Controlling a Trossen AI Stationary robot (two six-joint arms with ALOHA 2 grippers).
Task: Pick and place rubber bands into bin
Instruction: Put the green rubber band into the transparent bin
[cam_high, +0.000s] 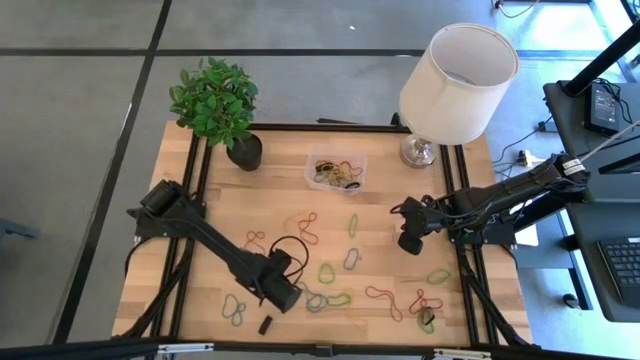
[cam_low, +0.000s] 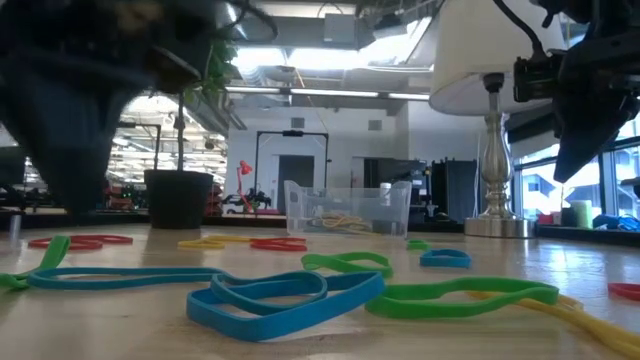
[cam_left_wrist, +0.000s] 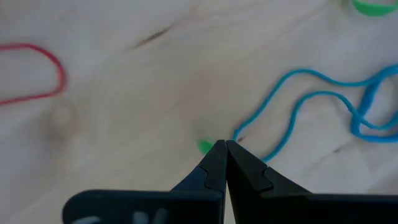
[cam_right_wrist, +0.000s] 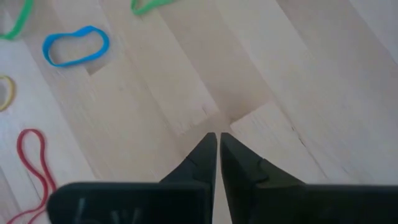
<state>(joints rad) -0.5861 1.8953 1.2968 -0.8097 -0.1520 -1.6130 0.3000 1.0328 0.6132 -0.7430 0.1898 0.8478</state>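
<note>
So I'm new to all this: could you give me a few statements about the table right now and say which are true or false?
1. The bin already has bands in it. True.
2. The lamp lies tipped over on the table. False: it stands upright at the table's far right corner.
3. The left gripper is wide open. False: its fingers are pressed shut, tips at a blue band.
4. Many bands lie loose on the table. True.
5. The right gripper holds a red band. False: nothing shows between its nearly closed fingers above bare wood.
</note>
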